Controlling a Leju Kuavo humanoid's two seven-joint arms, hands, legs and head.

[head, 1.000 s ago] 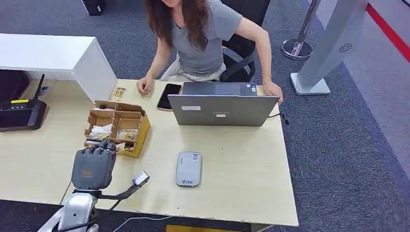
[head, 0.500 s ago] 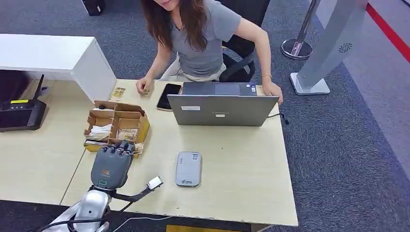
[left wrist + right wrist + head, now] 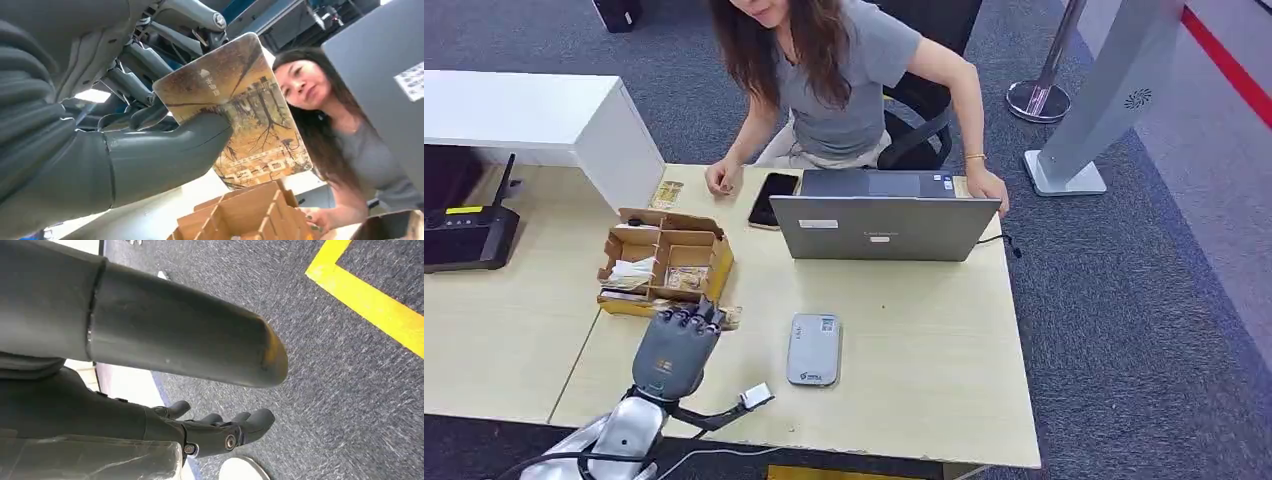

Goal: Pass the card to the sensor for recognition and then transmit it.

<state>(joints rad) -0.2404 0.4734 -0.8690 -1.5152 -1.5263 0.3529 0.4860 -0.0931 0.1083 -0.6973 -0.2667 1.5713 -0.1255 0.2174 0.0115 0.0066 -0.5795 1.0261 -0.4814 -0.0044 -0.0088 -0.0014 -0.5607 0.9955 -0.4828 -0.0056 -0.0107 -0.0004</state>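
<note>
A card printed with a tree scene is pinched between the thumb and fingers of the left hand, held above the desk just near of the cardboard box. The grey sensor lies flat to the right, apart from the hand. The right hand is seen over carpet, fingers apart, nothing held.

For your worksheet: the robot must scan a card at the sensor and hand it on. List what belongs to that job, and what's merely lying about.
Job: card; left robot hand holding it; grey sensor; card box.

Lying about: laptop; phone; black router.
</note>
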